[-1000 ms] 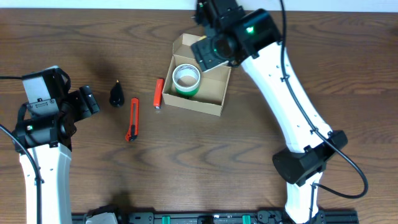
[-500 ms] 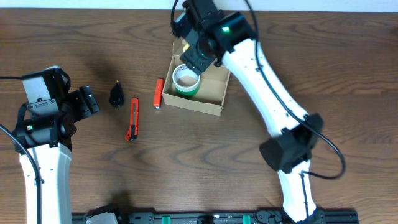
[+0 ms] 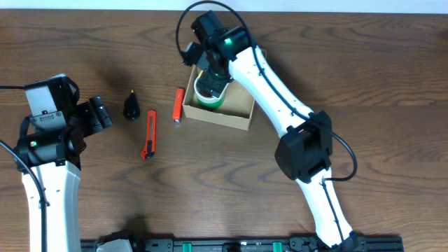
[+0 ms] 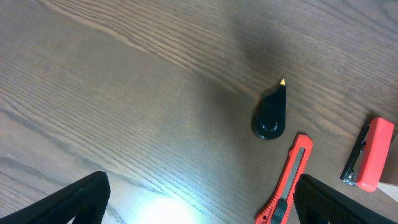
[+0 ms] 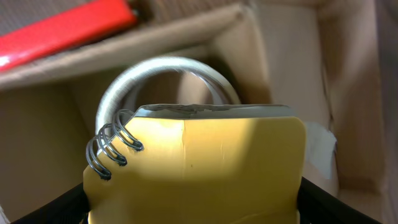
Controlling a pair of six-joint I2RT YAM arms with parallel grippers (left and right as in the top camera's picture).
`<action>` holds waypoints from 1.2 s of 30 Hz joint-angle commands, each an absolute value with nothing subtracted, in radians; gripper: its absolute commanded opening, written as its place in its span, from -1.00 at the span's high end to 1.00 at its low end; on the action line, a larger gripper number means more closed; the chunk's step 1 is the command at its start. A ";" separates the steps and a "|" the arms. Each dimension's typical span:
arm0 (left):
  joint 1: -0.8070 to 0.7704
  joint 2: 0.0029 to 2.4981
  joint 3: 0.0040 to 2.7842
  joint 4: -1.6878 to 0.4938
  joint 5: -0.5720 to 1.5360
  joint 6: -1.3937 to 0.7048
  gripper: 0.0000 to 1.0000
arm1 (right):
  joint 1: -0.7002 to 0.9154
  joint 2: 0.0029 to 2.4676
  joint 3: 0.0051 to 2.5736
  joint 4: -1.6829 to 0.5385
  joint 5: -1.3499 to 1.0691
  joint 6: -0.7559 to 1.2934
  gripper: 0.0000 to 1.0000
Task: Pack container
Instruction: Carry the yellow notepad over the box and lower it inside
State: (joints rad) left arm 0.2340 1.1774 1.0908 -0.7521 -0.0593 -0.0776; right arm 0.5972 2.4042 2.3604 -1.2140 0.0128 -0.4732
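The container (image 3: 240, 116) is a tan open cardboard box at the table's back middle, with a green-and-white tape roll (image 3: 210, 92) inside it. My right gripper (image 3: 204, 64) hangs over the box's left part, shut on a yellow spiral-bound notebook (image 5: 196, 165). In the right wrist view the notebook fills the space between the fingers of the right gripper (image 5: 196, 208), with the tape roll (image 5: 166, 73) and the container wall (image 5: 292, 56) just beyond it. My left gripper (image 3: 98, 115) stands open at the far left. The left gripper (image 4: 214, 205) has only bare wood between its fingers.
Left of the box lie a red stapler-like item (image 3: 178, 105), an orange utility knife (image 3: 149, 134) and a small black object (image 3: 131, 106). The same three show in the left wrist view: red item (image 4: 370, 155), knife (image 4: 287, 190), black object (image 4: 270, 115).
My right arm has swung left, carrying the notebook from the box's back right to over its left side and the tape roll. The left arm has stayed still.
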 commanded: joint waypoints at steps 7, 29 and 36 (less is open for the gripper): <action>0.237 1.178 1.112 -0.752 -0.062 -0.067 -0.90 | 0.642 2.424 2.361 -1.165 -0.006 -0.522 0.98; 0.237 1.178 1.112 -0.752 -0.062 -0.067 -0.90 | 0.646 2.424 2.361 -1.135 0.034 -0.503 0.88; 0.237 1.178 1.112 -0.752 -0.062 -0.067 -0.90 | 0.645 2.424 2.361 -1.131 0.056 -0.486 0.61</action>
State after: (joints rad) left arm 0.2340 1.1774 1.0908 -0.7517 -0.0593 -0.0772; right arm 0.6411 2.4149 2.3604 -1.1351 0.0357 -0.5034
